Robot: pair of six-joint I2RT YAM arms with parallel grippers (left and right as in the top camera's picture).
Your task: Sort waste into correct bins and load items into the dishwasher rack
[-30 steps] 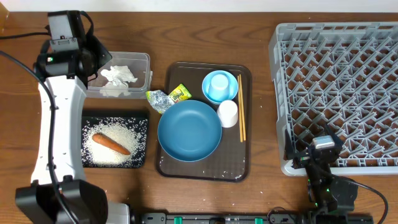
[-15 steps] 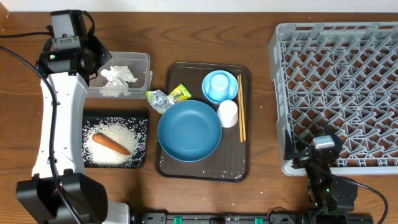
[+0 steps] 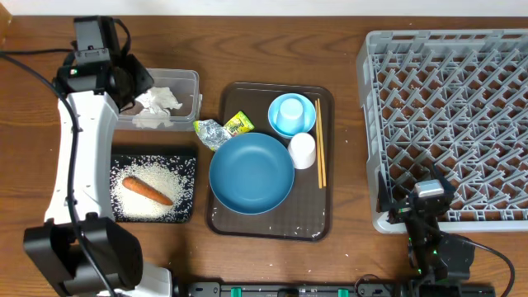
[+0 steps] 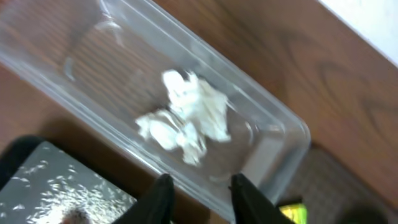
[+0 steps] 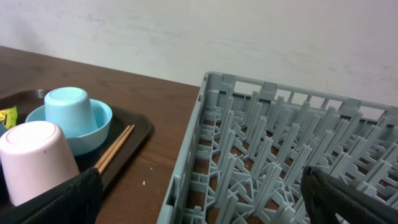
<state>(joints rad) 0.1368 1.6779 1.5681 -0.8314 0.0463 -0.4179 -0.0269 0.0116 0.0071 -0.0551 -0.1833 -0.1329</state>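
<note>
Crumpled white tissue [image 4: 186, 118] lies inside the clear tub [image 3: 196, 78]. My left gripper [image 4: 202, 190] hovers over the tub's near wall, open, with nothing between its fingers [image 4: 163, 200]. In the black tray [image 3: 115, 157] rice grains [image 3: 169, 173] surround the carrot [image 3: 148, 190]. The yellow-green wrapper [image 3: 223, 129] rests at the brown tray's left edge. On that tray are the dark-blue dish [image 3: 251, 173], the light-blue cup [image 3: 289, 110] upside down in the light-blue bowl [image 3: 307, 124], the white cup [image 3: 302, 150] and the chopsticks [image 3: 319, 157]. My right gripper [image 5: 199, 205] stands open by the grey rack [image 3: 450, 124].
The brown serving tray [image 3: 264, 224] lies between the bins and the rack. The rack's near-left corner [image 5: 205, 84] is right in front of my right gripper. Bare wooden table [image 3: 346, 165] separates tray and rack.
My left arm has drifted slightly right and toward the table's near edge above the tub. The tissue lies where it did. The right arm has not moved.
</note>
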